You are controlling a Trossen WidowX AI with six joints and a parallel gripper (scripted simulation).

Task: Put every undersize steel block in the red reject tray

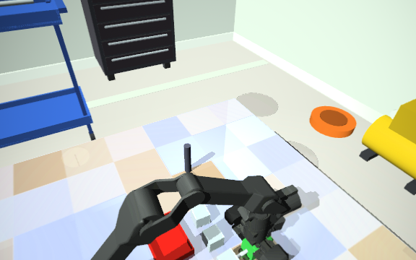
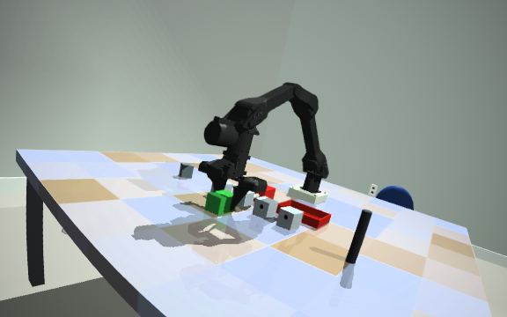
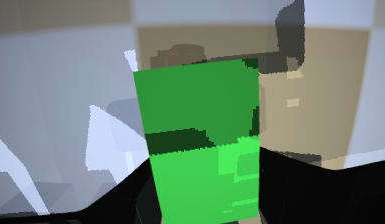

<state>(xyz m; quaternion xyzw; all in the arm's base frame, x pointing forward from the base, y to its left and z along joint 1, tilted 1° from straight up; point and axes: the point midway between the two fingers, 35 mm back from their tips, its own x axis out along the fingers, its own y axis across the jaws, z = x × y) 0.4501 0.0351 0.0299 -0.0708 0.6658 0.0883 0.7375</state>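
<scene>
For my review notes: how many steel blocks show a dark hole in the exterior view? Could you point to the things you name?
2: the nearer block (image 1: 201, 217) (image 2: 290, 218), before the red tray (image 1: 173, 243) (image 2: 322, 221); the second block (image 1: 214, 236) (image 2: 265, 208), closer to the gripper (image 1: 256, 249) (image 2: 227, 200) (image 3: 207, 200). More may be hidden.

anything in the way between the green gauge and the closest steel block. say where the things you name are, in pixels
Nothing visible. The gripper (image 1: 258, 246) (image 2: 227, 198) (image 3: 198, 150) is shut on the green gauge (image 1: 248, 249) (image 2: 218, 202) (image 3: 200, 110), whose pale pin (image 1: 243, 253) points towards the closest steel block (image 1: 227, 256) (image 2: 246, 200). Whether the pin is lined up with the hole, I can't tell.
</scene>
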